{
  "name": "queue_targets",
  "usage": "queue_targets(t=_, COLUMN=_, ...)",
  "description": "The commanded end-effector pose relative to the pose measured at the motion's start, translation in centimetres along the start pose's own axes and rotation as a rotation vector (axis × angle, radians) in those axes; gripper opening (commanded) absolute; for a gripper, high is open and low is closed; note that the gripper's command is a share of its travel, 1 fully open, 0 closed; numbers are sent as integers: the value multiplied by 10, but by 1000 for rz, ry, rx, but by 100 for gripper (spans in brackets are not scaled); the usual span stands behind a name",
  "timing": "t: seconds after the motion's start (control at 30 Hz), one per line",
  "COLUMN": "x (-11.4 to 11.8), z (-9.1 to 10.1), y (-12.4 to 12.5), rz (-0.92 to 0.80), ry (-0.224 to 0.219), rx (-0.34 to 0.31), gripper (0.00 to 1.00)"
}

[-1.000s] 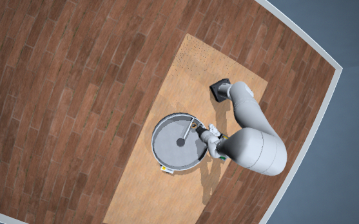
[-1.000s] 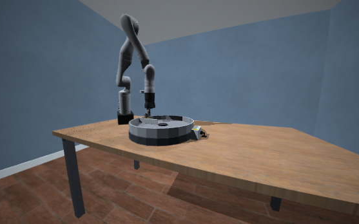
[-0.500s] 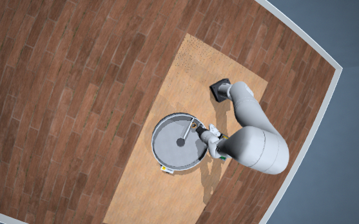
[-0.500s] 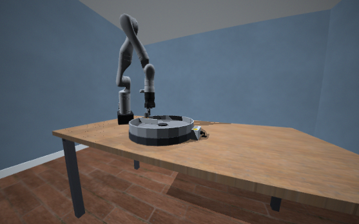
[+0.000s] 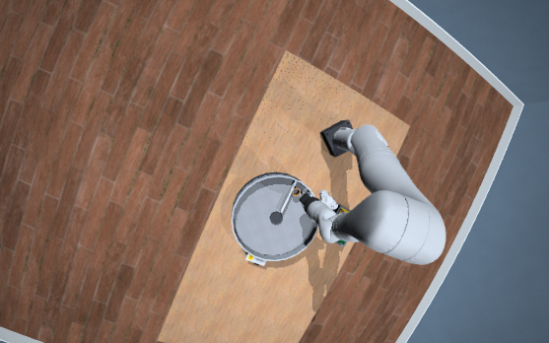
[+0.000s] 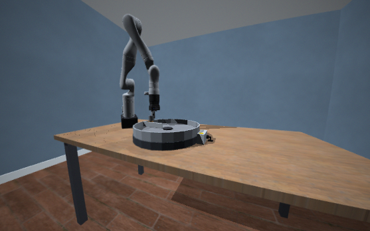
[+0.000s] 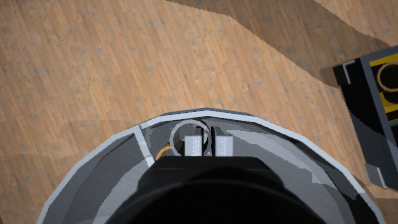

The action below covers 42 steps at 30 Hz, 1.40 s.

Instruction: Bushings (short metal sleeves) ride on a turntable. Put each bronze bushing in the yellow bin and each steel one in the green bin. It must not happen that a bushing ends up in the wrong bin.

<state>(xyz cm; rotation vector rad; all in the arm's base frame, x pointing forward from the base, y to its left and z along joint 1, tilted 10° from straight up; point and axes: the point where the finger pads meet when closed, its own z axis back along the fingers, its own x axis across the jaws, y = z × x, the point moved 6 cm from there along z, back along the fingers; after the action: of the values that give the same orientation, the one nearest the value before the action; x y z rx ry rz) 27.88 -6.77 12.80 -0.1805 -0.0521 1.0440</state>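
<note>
My gripper [image 7: 207,137] [image 6: 152,117] is shut on the wall of a steel bushing [image 7: 172,137], one finger inside the ring and one outside. It holds the bushing over the turntable [image 5: 260,237] [image 6: 165,137], near the rim. A bronze bushing [image 5: 297,192] [image 7: 162,151] lies on the turntable beside the held one, close to the straight bar, partly hidden in the wrist view. The yellow bin [image 7: 382,59] [image 5: 344,210] holds a bronze bushing [image 7: 379,75]. The green bin [image 5: 341,241] is mostly hidden under the arm.
The straight bar [image 5: 286,199] [image 7: 143,145] runs from the turntable's hub [image 5: 276,218] to its raised rim. The dark bin housing [image 7: 361,125] stands outside the rim, on the right in the wrist view. A small control box [image 6: 202,137] [image 5: 256,259] is at the turntable's side.
</note>
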Motion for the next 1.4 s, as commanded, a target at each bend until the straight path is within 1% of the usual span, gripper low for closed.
queue_targets(t=0.0, x=-1, z=2, y=0, rz=-2, ry=1, rx=-2, gripper=0)
queue_targets(t=1.37, x=-1, z=12, y=0, rz=-2, ry=1, rx=-2, gripper=0)
